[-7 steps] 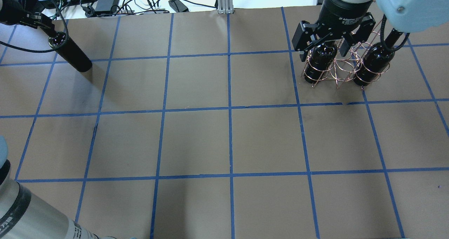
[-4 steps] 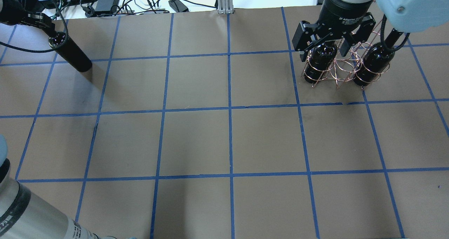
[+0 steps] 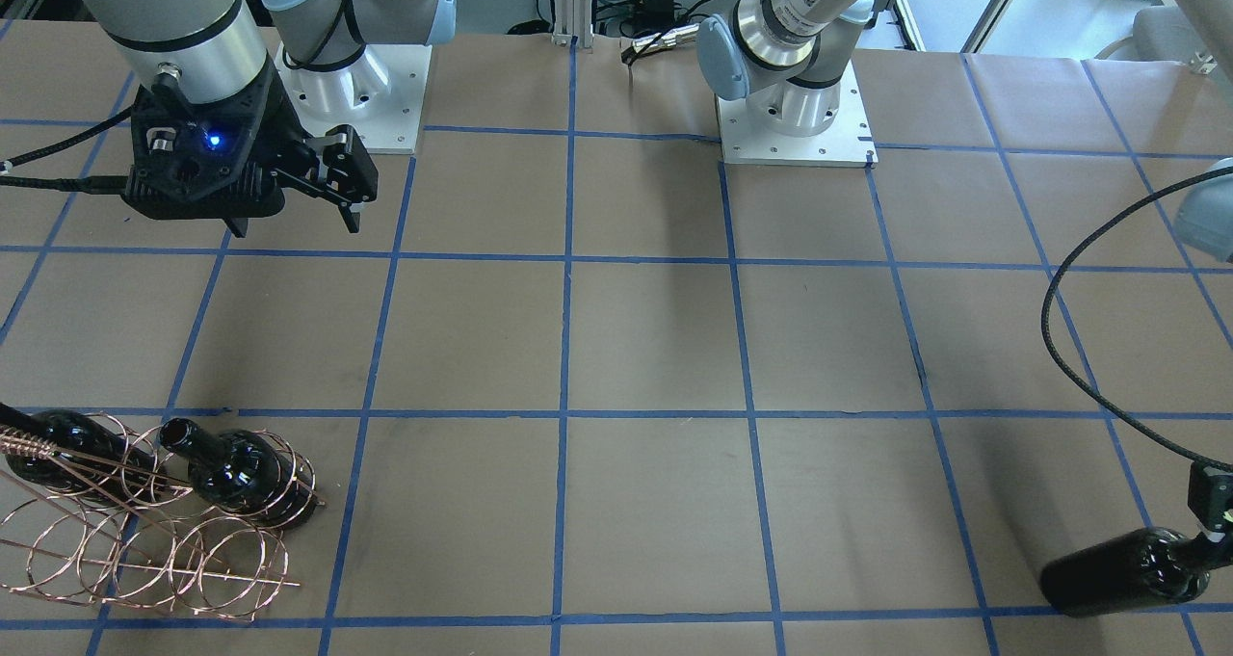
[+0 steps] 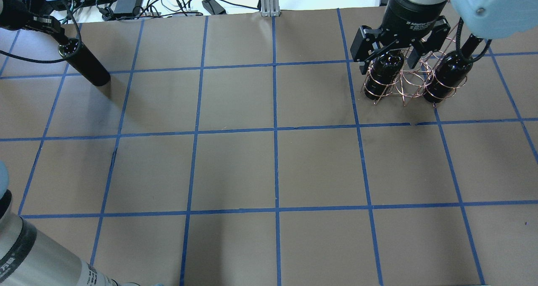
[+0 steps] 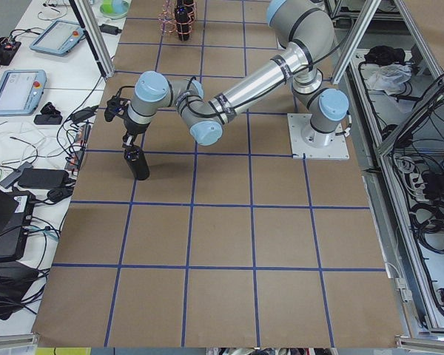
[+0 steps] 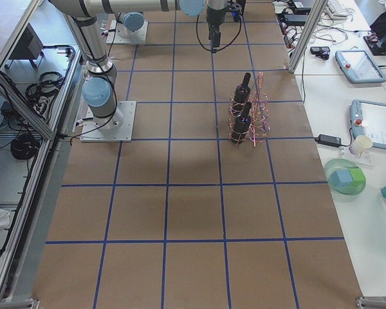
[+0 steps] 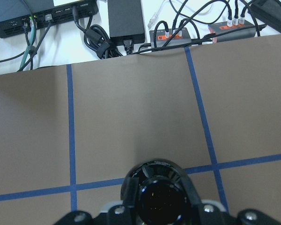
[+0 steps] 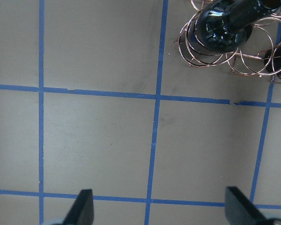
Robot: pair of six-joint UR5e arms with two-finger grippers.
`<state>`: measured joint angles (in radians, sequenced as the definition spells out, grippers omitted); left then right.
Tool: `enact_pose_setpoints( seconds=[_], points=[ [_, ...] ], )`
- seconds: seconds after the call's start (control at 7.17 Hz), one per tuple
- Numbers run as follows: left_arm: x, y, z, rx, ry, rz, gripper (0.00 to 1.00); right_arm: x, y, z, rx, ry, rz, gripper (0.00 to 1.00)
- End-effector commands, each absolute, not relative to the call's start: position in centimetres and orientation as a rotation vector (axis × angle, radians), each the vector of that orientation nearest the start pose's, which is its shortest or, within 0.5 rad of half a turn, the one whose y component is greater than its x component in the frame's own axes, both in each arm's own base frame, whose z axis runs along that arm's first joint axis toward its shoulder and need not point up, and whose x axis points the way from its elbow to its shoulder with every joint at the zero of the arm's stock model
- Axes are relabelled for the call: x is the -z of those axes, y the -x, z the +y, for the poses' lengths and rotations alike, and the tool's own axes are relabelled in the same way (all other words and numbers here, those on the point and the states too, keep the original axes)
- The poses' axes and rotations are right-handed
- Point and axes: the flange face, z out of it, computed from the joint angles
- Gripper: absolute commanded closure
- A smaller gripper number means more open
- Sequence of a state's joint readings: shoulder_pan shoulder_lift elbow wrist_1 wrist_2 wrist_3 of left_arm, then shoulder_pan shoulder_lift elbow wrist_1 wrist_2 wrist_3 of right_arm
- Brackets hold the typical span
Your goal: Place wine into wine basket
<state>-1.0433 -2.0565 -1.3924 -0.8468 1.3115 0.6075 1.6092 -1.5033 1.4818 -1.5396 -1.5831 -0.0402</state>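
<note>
**A:** What has moved over the last second?

**B:** Very little. In the overhead view the right claw (image 4: 386, 62) has stayed where it was, above the wine basket (image 4: 410, 84). The left claw (image 4: 60, 37) has stayed in place too with its bottle. The basket and the bottles in it lie where they did.

**A:** How does the right claw stand?

**B:** Its fingers are spread wide with nothing between them. It hangs to one side of the inner bottle (image 4: 380, 78), the one nearer the middle of the tabletop (image 4: 235, 168), and is clear of it. The right wrist view looks down on that bottle from well above, with a fingertip (image 8: 84, 208) at each lower corner.

**A:** And the left claw?

**B:** It is clamped on the top of the neck of the wine (image 4: 86, 65). The left wrist view looks straight down into the bottle's open mouth, with a finger on either side.

**A:** Where is the wine, then?

**B:** It is at the far left corner of the tabletop in the overhead view, well apart from the basket at the far right. I cannot tell whether its base touches the paper.

**A:** And the basket itself?

**B:** It is a rack of copper wire loops. The inner bottle stands in one end loop and the outer bottle (image 4: 447, 76) in the other, with more loops between them.
</note>
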Motion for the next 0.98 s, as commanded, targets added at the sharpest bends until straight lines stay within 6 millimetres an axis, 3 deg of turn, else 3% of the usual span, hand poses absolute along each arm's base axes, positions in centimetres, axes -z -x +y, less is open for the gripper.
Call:
enact_pose_setpoints(
  seconds=[0.0,0.28,0.56,0.7,0.84],
  points=[
    [-37.7,-21.8,-68.4,0.758,-0.191,3.031,0.82,-49.4,-15.2,-51.3,-0.024,0.112,3.153,0.00],
    [-40.4,-20.0,-67.7,0.766,-0.151,3.035,0.86,-49.3,-15.2,-51.2,-0.039,0.112,3.153,0.00],
    [-42.8,-14.9,-66.8,0.688,-0.053,3.087,0.86,-49.2,-15.1,-51.2,-0.041,0.117,3.161,0.00],
    [-43.3,-10.1,-66.2,0.638,0.006,3.076,0.87,-48.9,-15.4,-51.1,-0.039,0.107,3.148,0.00],
    [-42.9,-3.7,-64.9,0.586,0.027,3.076,0.87,-48.2,-15.2,-51.0,-0.055,0.117,3.160,0.00]
  ],
)
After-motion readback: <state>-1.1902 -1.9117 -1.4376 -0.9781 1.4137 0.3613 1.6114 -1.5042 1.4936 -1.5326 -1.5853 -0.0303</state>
